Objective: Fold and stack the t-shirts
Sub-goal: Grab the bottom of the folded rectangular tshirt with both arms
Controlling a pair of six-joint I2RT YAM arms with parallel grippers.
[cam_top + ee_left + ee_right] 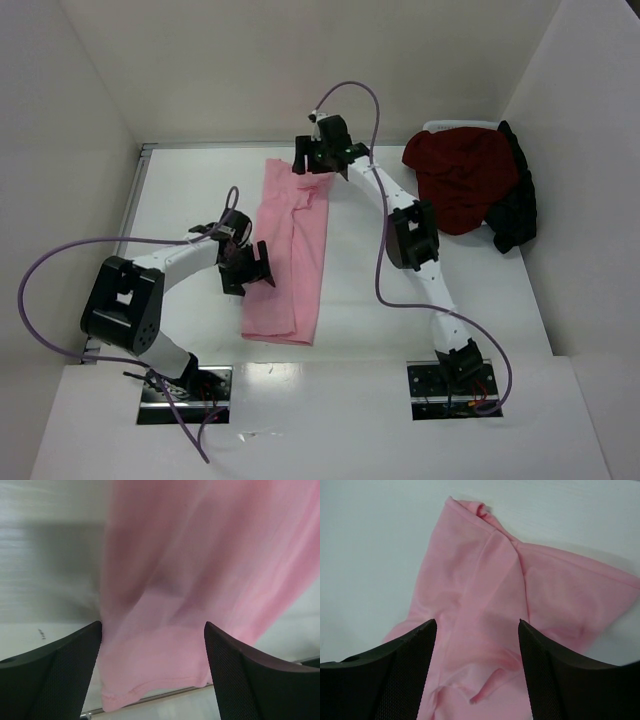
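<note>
Three t-shirts on the tabletop by my count: one pink, one dark red, one black. Two arms, one end effector each.

The pink t-shirt is folded into a long narrow strip. It runs from near the front edge of the tabletop up toward the far edge, a bit left of centre. The far end is bunched and wrinkly, with a sleeve sticking out toward the right.

The dark red t-shirt and the black t-shirt are heaped together in the far right corner. The red one is mostly on top, and the black one spills out on the right-edge side. A sliver of white rim pokes out behind the heap. It could be a bin or basket, can't really tell.

The left end effector sits at the left edge of the pink strip, about halfway along. Its fingers are spread wide, with pink cloth showing in the gap and nothing pinched.

The right end effector is over the far end of the strip. It's also spread apart, a bit less wide, with the wrinkled pink cloth lying between the fingers but not clamped.
</note>
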